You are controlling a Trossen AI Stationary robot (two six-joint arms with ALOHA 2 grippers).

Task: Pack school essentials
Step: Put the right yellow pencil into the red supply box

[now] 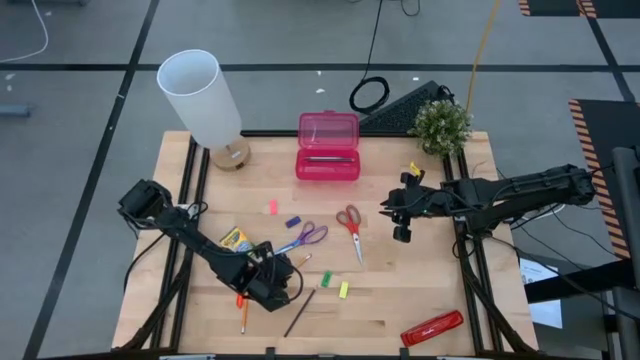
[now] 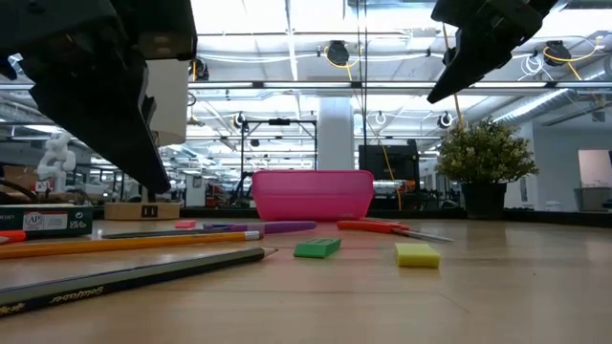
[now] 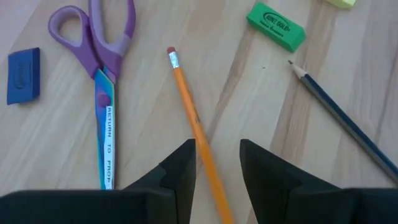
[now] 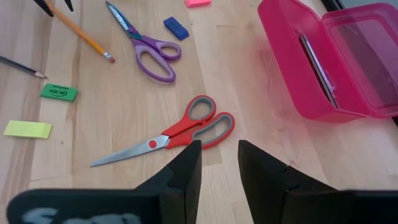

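Two grippers parted, empty — left gripper (image 3: 217, 171) hovers above the orange wooden pencil (image 3: 196, 127), needs lowering before closing; right gripper (image 4: 219, 165) hovers near red-handled metal scissors (image 4: 180, 132).

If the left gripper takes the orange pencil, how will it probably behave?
The orange pencil looks thin, stiff and light, so the open left gripper above it should lift it easily. It may roll on the flat table if nudged. Gripped off-centre, it would likely tilt.
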